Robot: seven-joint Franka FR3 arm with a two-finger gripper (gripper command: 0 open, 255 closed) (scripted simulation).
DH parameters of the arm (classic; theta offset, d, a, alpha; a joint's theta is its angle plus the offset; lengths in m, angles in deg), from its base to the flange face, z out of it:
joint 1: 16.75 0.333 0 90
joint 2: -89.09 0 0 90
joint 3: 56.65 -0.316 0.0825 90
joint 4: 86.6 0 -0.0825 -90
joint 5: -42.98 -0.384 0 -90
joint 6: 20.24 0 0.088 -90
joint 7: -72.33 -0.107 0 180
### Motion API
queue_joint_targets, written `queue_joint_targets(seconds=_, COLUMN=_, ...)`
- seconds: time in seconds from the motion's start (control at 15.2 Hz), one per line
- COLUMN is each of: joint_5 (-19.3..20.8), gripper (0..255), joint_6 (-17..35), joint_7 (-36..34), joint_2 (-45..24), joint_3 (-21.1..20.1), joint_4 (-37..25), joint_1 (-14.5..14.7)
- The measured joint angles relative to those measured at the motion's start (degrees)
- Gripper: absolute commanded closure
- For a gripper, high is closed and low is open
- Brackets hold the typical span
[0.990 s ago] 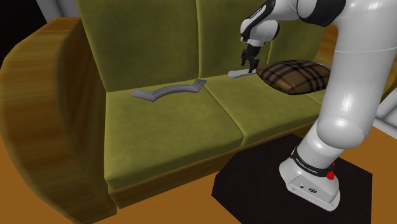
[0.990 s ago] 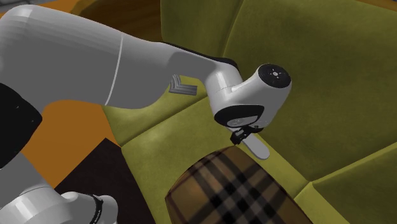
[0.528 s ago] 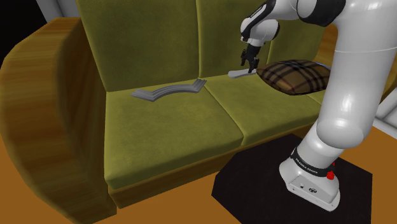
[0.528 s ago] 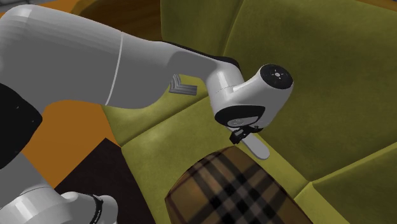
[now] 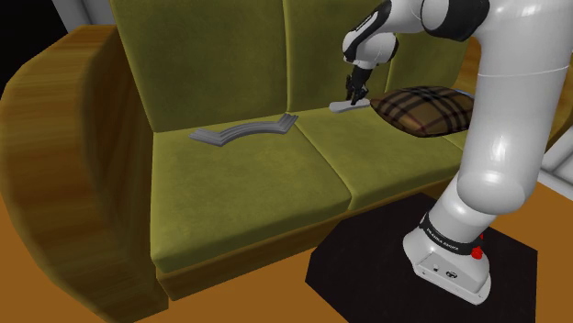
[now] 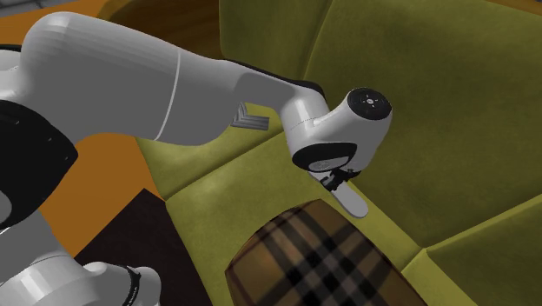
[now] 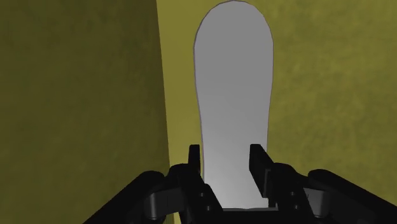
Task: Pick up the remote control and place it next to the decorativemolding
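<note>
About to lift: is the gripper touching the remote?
Cannot tell. The wrist view shows the gripper astride the near end of the remote, but neither contact nor a gap shows plainly.

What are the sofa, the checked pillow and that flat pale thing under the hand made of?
The sofa looks like olive cloth, from its mottled surface; its armrest like varnished wood, with streaky grain. The pillow is probably woven fabric, given the brown plaid pattern. The remote control is plain matte grey, without buttons, so its material cannot be told.
</note>
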Motion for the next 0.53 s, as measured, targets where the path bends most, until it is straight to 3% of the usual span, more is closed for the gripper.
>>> queue_joint_targets(seconds=0.53, joint_5=1.35, gripper=255, joint_6=-1.15, joint_7=-1.16, joint_2=0.13, joint_3=0.37, joint_4=-0.14, joint_1=0.77)
